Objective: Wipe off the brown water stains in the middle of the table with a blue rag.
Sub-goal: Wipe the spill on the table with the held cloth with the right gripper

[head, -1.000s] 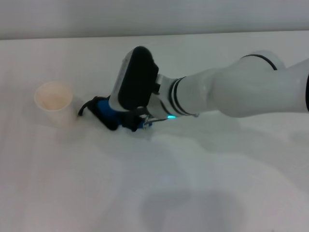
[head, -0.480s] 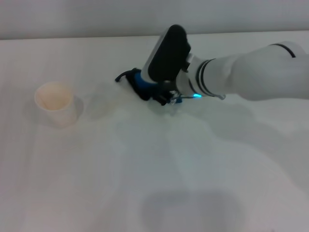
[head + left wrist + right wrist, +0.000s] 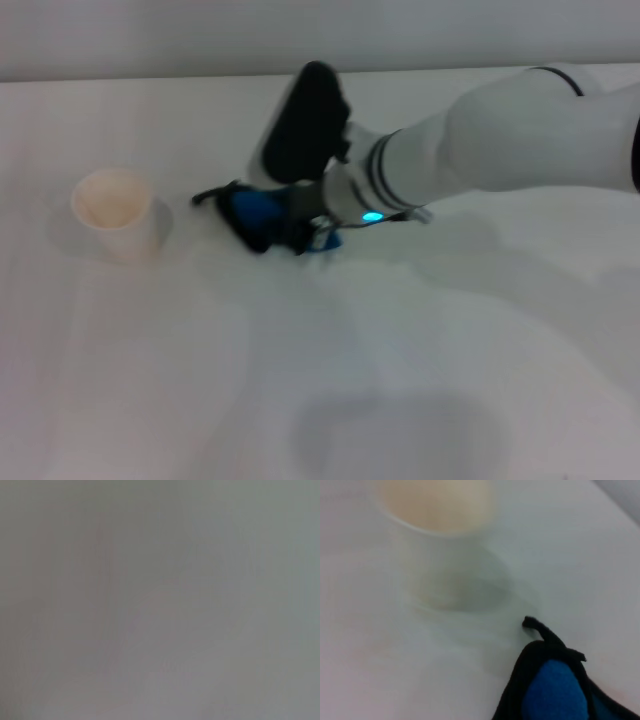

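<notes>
Right gripper [image 3: 300, 232]: was found low over the table, reached in from the robot's right side; its jaws were seen pinched on the blue rag, though the fingertips themselves were largely hidden by the wrist housing.
Blue rag [image 3: 262, 218]: was observed bunched under the right gripper and pressed against the table, left of the table's centre; a black loop was seen trailing from it toward the paper cup. In the right wrist view the rag [image 3: 554, 690] was noted with its black edging and loop end resting on the surface.
Table [image 3: 200, 380]: was recorded as a plain white top filling most of the head view.
Brown water stains: no distinct brown patch could be made out on the table around the rag; only a faint damp sheen was noted near the cup's base in the right wrist view.
Paper cup [image 3: 115, 212]: was found upright, on the robot's left of the rag, near it but apart; its pale inside was seen in the right wrist view [image 3: 437, 535].
Left gripper: was not seen; the left wrist view showed only a featureless grey field.
</notes>
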